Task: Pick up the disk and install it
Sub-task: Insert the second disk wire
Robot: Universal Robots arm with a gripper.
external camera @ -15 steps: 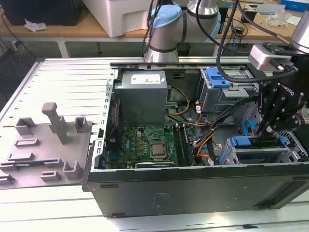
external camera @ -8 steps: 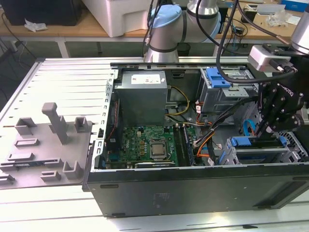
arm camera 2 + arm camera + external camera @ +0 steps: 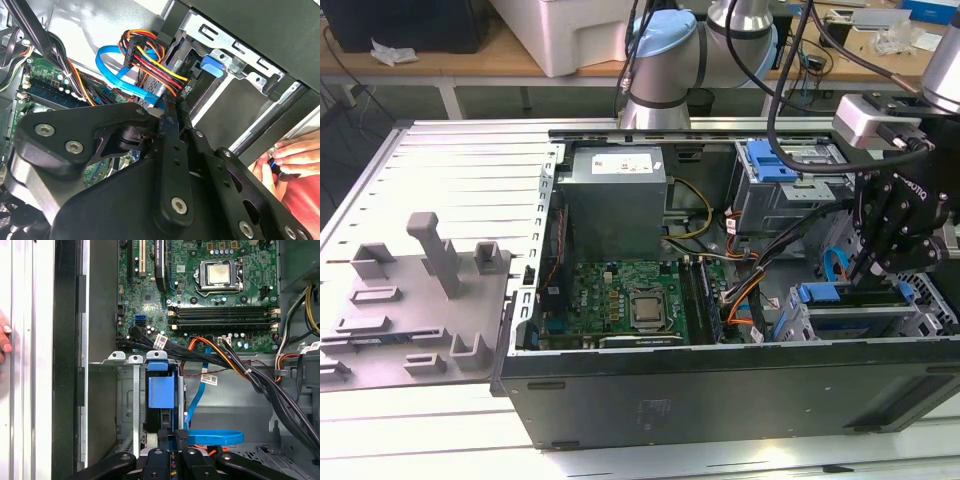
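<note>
Black gripper [image 3: 170,436] linkage is seen up close, its jaws pinched nearly closed on the edge of the disk [image 3: 161,392] (blue bracket showing), which is seated upright in the grey drive cage [image 3: 131,400] beside the motherboard [image 3: 210,285].

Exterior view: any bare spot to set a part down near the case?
Free: ribbed metal table behind the grey fixture plate, beside the open case. Crowded: the drive cage corner under the gripper, packed with cables.
</note>
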